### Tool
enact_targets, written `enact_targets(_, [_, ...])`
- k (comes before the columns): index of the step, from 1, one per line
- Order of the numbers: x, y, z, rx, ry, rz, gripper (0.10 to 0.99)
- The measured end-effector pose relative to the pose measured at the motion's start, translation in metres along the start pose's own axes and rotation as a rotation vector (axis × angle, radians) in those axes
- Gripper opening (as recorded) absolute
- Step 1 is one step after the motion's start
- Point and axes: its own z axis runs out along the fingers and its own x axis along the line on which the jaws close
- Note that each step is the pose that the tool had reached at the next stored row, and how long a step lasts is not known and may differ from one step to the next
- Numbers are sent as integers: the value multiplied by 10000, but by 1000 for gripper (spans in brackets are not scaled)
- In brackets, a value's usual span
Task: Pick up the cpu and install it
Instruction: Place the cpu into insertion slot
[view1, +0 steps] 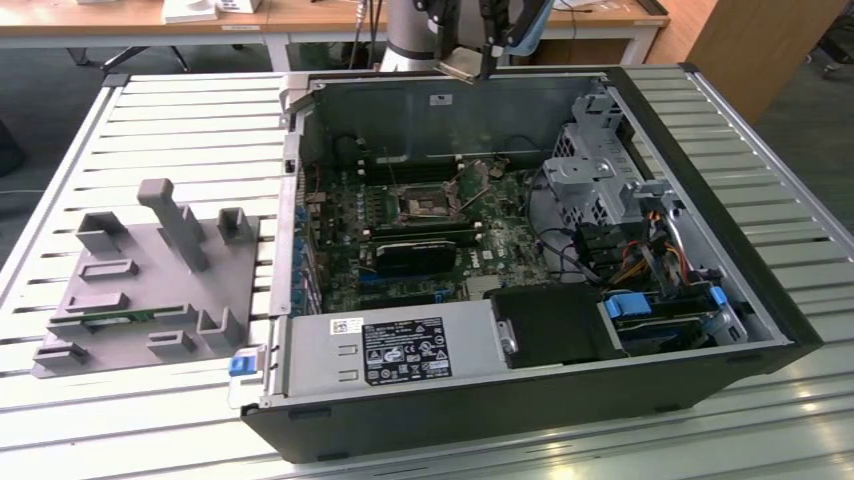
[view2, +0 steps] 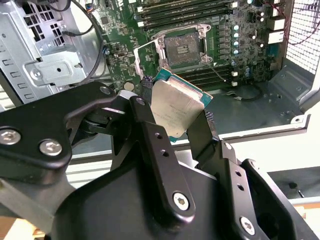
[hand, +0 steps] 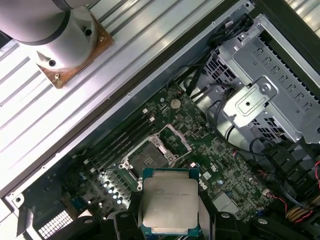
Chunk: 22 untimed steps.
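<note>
A pale slatted metal table (view1: 160, 130) stands before me under soft, even light. Behind it run wooden desks (view1: 80, 20). Off its far corner rises a wooden panel (view1: 747, 45). Dark grey floor (view1: 54, 85) surrounds it.

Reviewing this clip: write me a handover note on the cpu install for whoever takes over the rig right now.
Gripper: shut on the cpu, gripping it by two opposite edges and holding it in the air over the open computer case.
Socket: sits on the motherboard with no chip in it. The cpu is above it and not touching it.
Done: the cpu is picked up.
Left: the cpu is not yet in the socket.
</note>
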Motion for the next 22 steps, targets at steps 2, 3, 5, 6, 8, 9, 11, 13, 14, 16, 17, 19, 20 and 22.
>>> enact_targets(2, [0,0,1,-1,-7,93,533])
enact_targets(3, [0,0,1,-1,-10,138,533])
enact_targets(5, [0,0,2,-3,-15,224,533])
enact_targets(6, [0,0,2,-4,-18,266,533])
enact_targets(8, [0,0,3,-6,-23,352,533])
enact_targets(9, [0,0,3,-6,-27,393,533])
enact_targets(11, [0,0,3,-8,-32,477,533])
enact_targets(13, [0,0,4,-10,-38,563,533])
enact_targets(14, [0,0,4,-10,-41,616,533])
enact_targets(16, [0,0,5,-9,-54,759,533])
enact_targets(17, [1,0,6,-10,-62,862,533])
enact_targets(19, [0,0,7,-13,-78,1086,533])
enact_targets(20, [1,0,8,-15,-87,1218,533])
enact_targets(22, [1,0,10,-21,-108,1540,533])
